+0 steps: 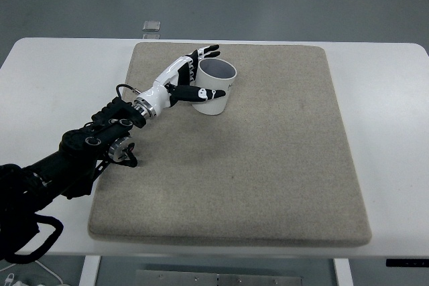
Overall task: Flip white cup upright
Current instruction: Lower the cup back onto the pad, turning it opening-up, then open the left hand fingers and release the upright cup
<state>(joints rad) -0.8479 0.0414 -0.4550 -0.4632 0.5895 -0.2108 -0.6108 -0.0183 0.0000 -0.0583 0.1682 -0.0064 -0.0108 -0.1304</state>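
Nearest to us, at the lower left, we see the left arm, dark and jointed with loose black cabling, reaching up and to the right across the white bench (60, 58) and onto a square beige mat (268, 165) that covers most of the bench top. The arm narrows to a silver wrist ring and then to the left robot hand (191, 75), white-shelled with black fingers.

That robot hand is open around the white cup (214, 88). We see the thumb (201, 94) laid across the near side of the cup wall, and the other fingers (204, 51) stretched past the far side of the rim, so the cup sits loosely between them. The fingers are only partly curled, spread as wide as the cup's body.

The cup lies just to the right of the palm, touching it, on the far left part of the mat. It is a plain white cylinder with a small dark mark on its side. Its open mouth shows as a grey-shaded oval facing up and slightly away from us; the cup appears tilted a little, though we cannot tell whether its base rests flat on the mat.

Beyond the hand, past the far edge of the bench, a small grey square object (152, 27) lies on the floor.
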